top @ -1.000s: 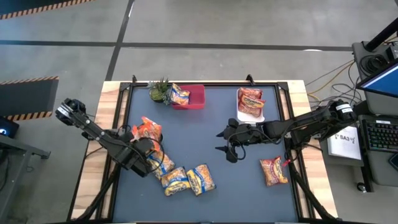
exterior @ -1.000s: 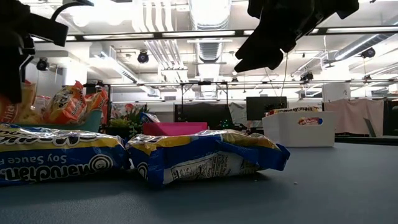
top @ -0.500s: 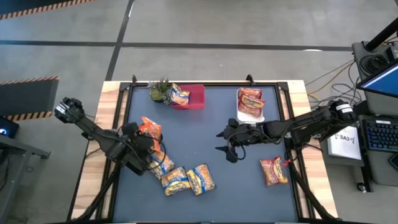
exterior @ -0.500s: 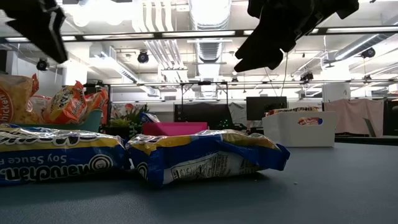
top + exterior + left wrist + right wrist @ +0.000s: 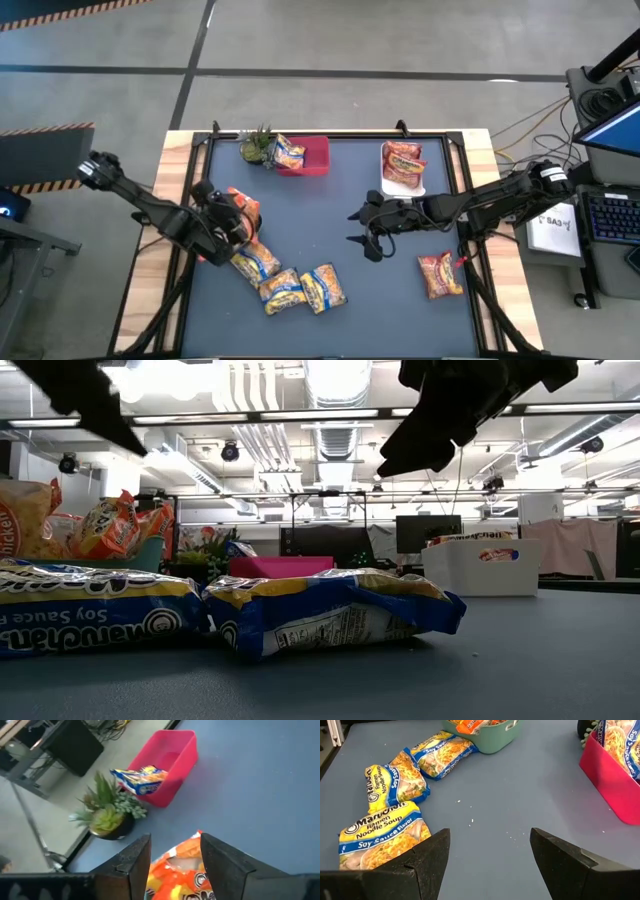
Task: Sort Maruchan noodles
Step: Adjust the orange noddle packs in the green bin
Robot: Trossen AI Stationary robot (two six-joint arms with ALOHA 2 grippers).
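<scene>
Orange Maruchan noodles (image 5: 241, 205) are heaped in a mint-green bin (image 5: 490, 741) at the table's left. My left gripper (image 5: 236, 222) hangs open above that heap, and the top orange packet (image 5: 182, 872) shows below between its fingers. In the low view this gripper (image 5: 85, 400) is well clear of the heap (image 5: 110, 525). Three yellow-and-blue packets (image 5: 290, 282) lie flat on the table near the front. Over the table's middle my right gripper (image 5: 362, 236) hangs open, with only bare tabletop between its fingers (image 5: 432, 851).
A pink bin (image 5: 305, 156) with one yellow-and-blue packet stands at the far edge, beside a small green plant (image 5: 257, 147). A white tray (image 5: 403, 166) at the far right holds red packets. One red packet (image 5: 440, 275) lies at the near right.
My left gripper has risen from low over the packets at the table's left and moved toward the far edge, tipping up from a steep downward point. The orange packet beneath it has stayed by the heap.
</scene>
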